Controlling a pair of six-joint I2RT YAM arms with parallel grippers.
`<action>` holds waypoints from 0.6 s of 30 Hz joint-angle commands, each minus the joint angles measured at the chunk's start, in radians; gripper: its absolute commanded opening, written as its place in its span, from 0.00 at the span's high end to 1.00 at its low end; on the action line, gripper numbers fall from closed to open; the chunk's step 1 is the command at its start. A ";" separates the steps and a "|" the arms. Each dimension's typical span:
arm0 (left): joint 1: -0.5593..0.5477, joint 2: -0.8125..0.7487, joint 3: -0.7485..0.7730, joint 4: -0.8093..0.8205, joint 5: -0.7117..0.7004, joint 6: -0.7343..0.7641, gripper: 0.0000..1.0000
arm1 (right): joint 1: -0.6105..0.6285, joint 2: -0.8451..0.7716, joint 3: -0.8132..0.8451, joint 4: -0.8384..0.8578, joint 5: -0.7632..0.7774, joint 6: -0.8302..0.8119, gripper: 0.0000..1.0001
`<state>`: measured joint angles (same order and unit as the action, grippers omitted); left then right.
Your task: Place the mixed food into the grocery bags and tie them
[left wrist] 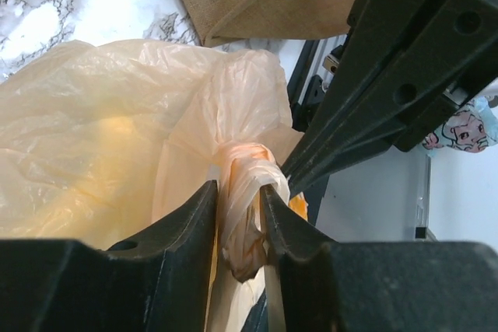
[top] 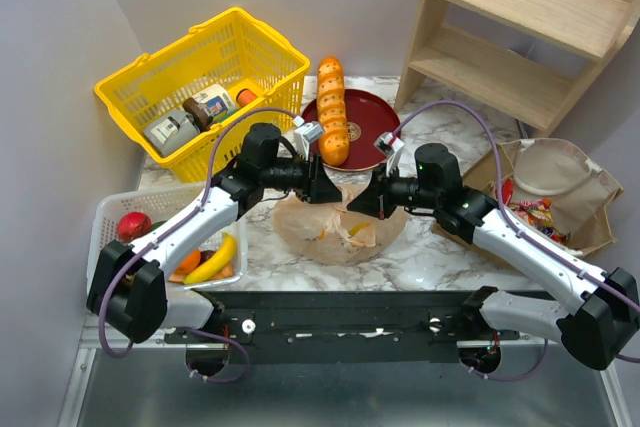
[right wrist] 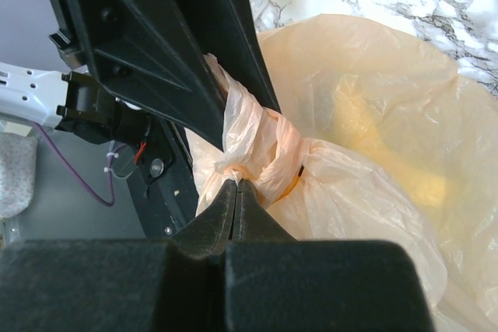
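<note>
The thin tan plastic bag (top: 335, 232) sits at the table's middle, its top twisted into a knot (left wrist: 245, 169), with yellow food showing dimly inside. My left gripper (top: 325, 190) stands open, its fingers either side of the knot (left wrist: 240, 188). My right gripper (top: 358, 199) faces it and is shut on a tuft of plastic at the knot (right wrist: 237, 183). The brown bag (top: 590, 197) with white handles lies open at the right, holding crisp packets (top: 535, 215). A banana (top: 215, 259) and a red fruit (top: 133, 224) lie in the white tray (top: 110, 209).
A yellow basket (top: 205, 77) of jars and bottles stands at the back left. A long orange loaf (top: 333, 112) lies on a dark red plate (top: 372, 112) behind the bag. A wooden shelf (top: 520, 27) fills the back right corner.
</note>
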<state>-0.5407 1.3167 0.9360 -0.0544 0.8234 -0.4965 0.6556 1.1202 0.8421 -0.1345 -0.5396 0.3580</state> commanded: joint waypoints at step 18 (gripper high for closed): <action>0.056 -0.071 0.032 -0.016 0.028 0.072 0.65 | 0.007 -0.023 0.018 -0.022 0.023 0.006 0.99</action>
<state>-0.4896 1.2564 0.9367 -0.0601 0.8486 -0.4477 0.6556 1.1034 0.8421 -0.1375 -0.5278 0.3653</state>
